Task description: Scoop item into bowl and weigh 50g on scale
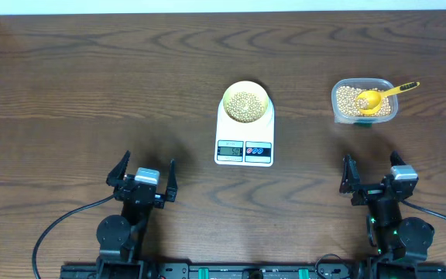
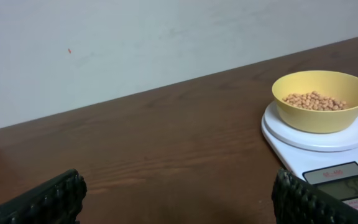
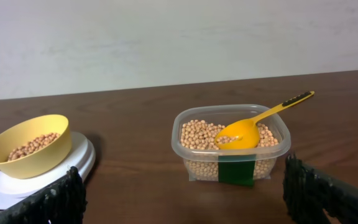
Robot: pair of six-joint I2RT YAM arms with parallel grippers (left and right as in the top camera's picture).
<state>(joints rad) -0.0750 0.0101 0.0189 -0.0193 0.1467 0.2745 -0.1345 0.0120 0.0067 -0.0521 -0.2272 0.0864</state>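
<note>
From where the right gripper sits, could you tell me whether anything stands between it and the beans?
Nothing visible does: only bare table lies between the right gripper and the tub of beans, where the scoop rests.

Left gripper (image 1: 148,160) and right gripper (image 1: 370,159) sit at the near edge, well apart, jaws spread wide with only bare wood between the fingers. Left half of the table (image 1: 68,93) is open wood from the left gripper to the far edge. Centre is blocked by the scale (image 1: 244,151), with the bowl (image 1: 226,105) on its platform. There is an open lane of wood between scale and tub (image 1: 334,101). The tub stands straight ahead of the right gripper, with a free gap before it. The scoop (image 1: 389,93) handle juts up and out past the tub's far right corner. A strip of wood right of the tub is passable.
</note>
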